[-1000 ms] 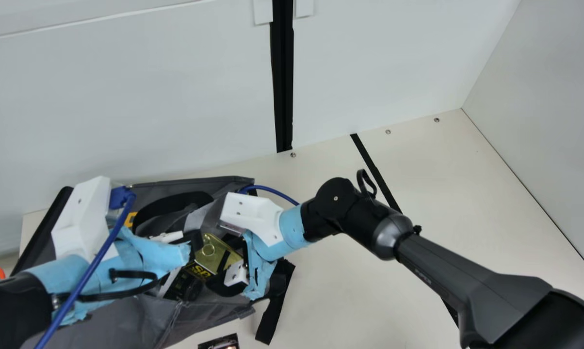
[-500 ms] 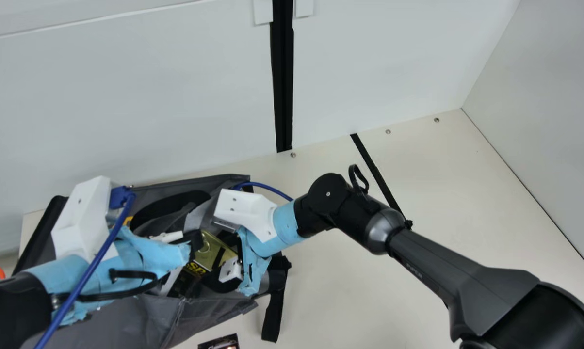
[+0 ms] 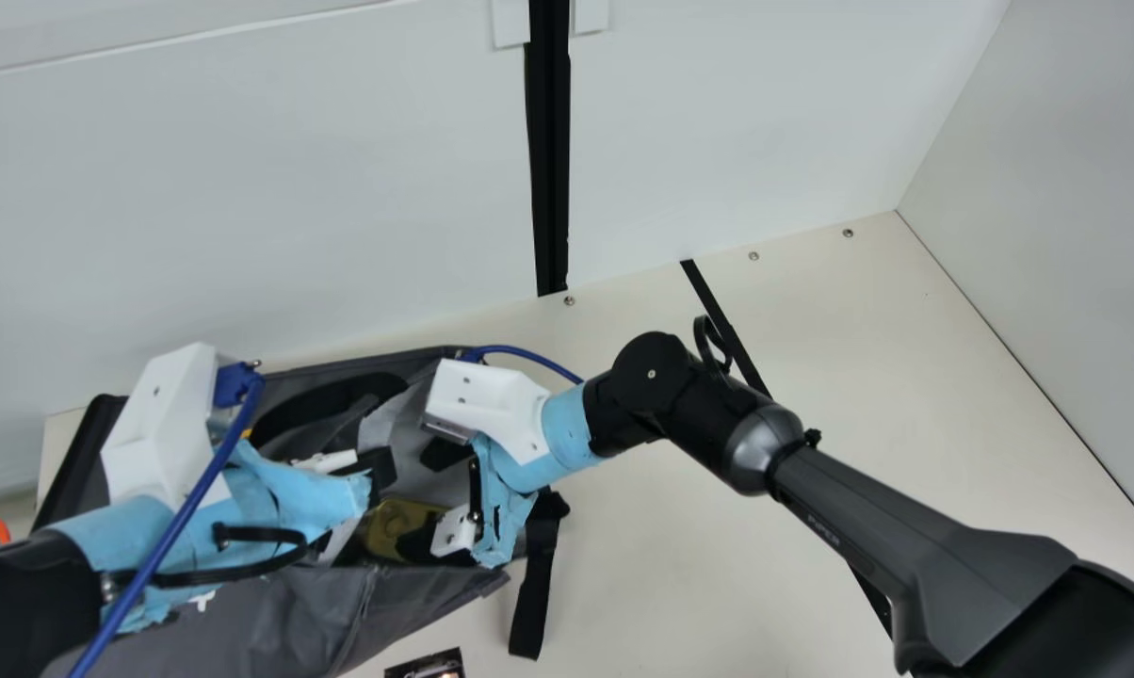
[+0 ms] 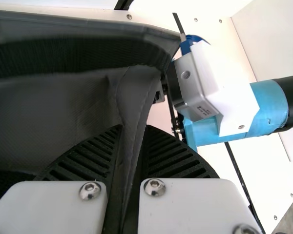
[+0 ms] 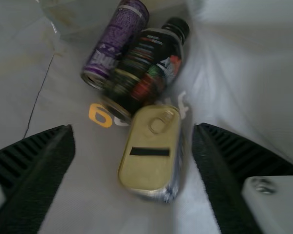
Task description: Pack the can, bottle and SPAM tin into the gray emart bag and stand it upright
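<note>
Lower since the earlier frame, the tin (image 5: pixel 149 170) lies in the bag (image 3: pixel 284 617) by the bottle (image 5: pixel 146 68) and can (image 5: pixel 112 44) — under the right gripper (image 5: pixel 134 131), jaws wide. With the left gripper (image 4: pixel 133 127) pinching bag cloth, packing seems nearly finished — next, withdraw the right, then raise the bag upright.

SPAM tin (image 3: pixel 397 527) shifts toward near wall of gray bag (image 3: pixel 284 612), now lower in main view; bag's near rim rises, white print emerging below it; black edge at bag's left end sinks; right gripper (image 3: pixel 430 494), after drifting to view's left, swings back right; black strap (image 3: pixel 533 603) hangs straighter than at first.
</note>
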`<state>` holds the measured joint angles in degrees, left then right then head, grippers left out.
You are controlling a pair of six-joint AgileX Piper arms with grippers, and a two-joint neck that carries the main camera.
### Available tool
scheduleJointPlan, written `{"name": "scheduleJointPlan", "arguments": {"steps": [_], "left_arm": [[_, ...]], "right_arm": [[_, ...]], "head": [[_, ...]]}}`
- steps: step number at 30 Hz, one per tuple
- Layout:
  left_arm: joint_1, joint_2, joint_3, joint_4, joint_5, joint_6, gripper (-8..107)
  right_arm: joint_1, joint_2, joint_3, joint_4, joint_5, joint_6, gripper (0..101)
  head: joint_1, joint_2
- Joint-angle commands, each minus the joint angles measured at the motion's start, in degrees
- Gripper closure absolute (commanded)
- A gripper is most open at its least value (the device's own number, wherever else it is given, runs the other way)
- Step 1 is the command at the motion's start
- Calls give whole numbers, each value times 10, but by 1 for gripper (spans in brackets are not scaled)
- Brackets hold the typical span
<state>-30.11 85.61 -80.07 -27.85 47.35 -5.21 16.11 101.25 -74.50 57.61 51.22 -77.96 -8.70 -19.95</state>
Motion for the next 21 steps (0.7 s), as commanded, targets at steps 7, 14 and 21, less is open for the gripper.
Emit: {"name": "scheduleJointPlan", "arguments": {"steps": [7, 14, 21], "left_arm": [[0, 0, 0, 0, 0, 0, 107], [0, 0, 0, 0, 0, 0, 107], [0, 0, 0, 0, 0, 0, 107]], "right_arm": [[0, -25, 6, -19, -9, 22, 6], [-5, -71, 34, -30, -11, 38, 6], [-25, -123, 64, -49, -3, 48, 6]], "head": [[-13, 0], [-13, 0], [-13, 0]]}}
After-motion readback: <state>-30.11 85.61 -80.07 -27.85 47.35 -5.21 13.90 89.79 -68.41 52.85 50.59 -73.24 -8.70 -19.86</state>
